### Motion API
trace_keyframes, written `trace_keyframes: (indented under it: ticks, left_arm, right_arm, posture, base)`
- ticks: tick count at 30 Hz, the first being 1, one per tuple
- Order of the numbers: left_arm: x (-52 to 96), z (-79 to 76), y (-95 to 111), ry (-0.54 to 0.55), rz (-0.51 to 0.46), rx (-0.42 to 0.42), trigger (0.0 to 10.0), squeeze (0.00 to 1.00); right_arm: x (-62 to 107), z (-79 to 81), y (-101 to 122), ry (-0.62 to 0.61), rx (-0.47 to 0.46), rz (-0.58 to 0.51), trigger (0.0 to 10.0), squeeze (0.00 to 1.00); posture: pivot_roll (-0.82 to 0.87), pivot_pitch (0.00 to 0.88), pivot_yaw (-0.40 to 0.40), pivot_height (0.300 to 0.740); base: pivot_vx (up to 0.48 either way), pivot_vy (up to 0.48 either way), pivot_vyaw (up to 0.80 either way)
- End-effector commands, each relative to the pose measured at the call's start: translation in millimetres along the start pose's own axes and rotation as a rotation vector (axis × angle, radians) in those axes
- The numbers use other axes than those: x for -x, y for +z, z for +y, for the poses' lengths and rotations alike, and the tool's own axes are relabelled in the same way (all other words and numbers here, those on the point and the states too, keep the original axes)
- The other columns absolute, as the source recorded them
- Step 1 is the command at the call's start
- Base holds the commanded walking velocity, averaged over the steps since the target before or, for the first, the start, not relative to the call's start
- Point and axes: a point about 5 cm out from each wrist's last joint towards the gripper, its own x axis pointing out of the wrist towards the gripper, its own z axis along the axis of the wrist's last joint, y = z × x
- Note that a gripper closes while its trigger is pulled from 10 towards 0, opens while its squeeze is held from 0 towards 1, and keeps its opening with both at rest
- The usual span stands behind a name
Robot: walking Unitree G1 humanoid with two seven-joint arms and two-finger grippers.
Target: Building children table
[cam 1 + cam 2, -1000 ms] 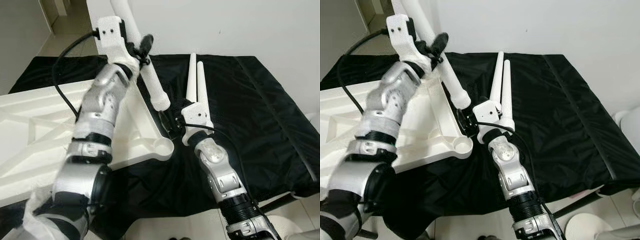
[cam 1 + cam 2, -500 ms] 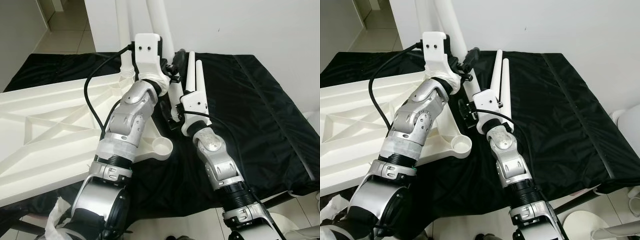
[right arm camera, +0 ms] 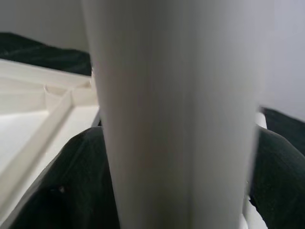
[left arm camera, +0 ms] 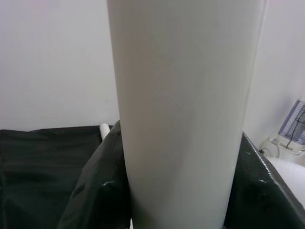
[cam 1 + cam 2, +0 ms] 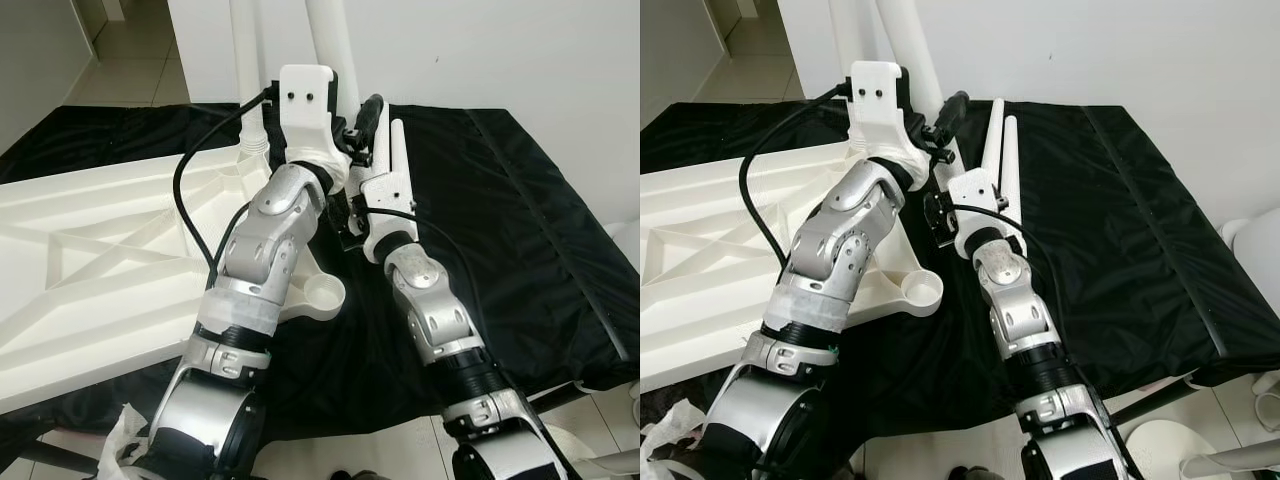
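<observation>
1. The left gripper (image 5: 352,135) holds a white leg (image 5: 328,35) upright, jaws closed around its shaft; the left wrist view shows a black finger (image 4: 102,191) on each side of the tube.
2. The right gripper (image 5: 350,215) sits just below, jaws clamped on the same leg's lower part, as the right wrist view suggests.
3. The upturned tabletop (image 5: 90,270) lies on the black-covered counter (image 5: 520,220), its corner socket (image 5: 323,293) near and below both grippers.
4. Two spare legs (image 5: 392,150) lie beside the right wrist.
5. The held leg's long axis stands vertical; seating likely means lowering its foot towards the socket, which lies nearer the right gripper.
</observation>
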Motion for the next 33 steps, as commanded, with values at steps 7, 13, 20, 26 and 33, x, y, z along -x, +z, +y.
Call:
trace_keyframes:
  ticks: [7, 13, 20, 26, 33]
  left_arm:
    - [0.1, -6.0, 2.6, -0.008, -0.005, -0.016, 10.0, 0.0]
    - [0.4, -6.0, 3.7, -0.004, -0.004, -0.018, 10.0, 0.0]
    - [0.4, -6.6, 4.9, -0.004, -0.009, -0.021, 10.0, 0.0]
    - [-0.4, -7.6, 6.3, -0.004, -0.014, -0.028, 10.0, 0.0]
    - [0.6, -11.8, 7.6, -0.049, -0.03, 0.004, 10.0, 1.0]
  right_arm:
    - [-2.7, -0.1, -1.7, 0.001, 0.014, 0.013, 10.0, 0.0]
    - [-4.1, 1.8, -1.7, 0.009, 0.001, 0.019, 3.7, 0.0]
    - [-3.7, 2.6, -4.7, -0.006, -0.041, 0.044, 0.0, 0.0]
    - [-4.6, -0.4, -6.3, -0.03, -0.065, 0.06, 0.0, 0.0]
    - [-6.7, -5.1, -6.2, -0.067, -0.098, 0.067, 10.0, 0.0]
  posture:
    - [0.04, 0.082, -0.048, 0.74]
    - [0.04, 0.08, -0.049, 0.74]
    - [0.04, 0.079, -0.047, 0.74]
    - [0.04, 0.075, -0.047, 0.74]
    - [0.04, 0.072, -0.045, 0.74]
  base:
    - [0.0, 0.0, 0.0]
    - [0.0, 0.0, 0.0]
    - [0.0, 0.0, 0.0]
    - [0.0, 0.0, 0.0]
    - [0.0, 0.0, 0.0]
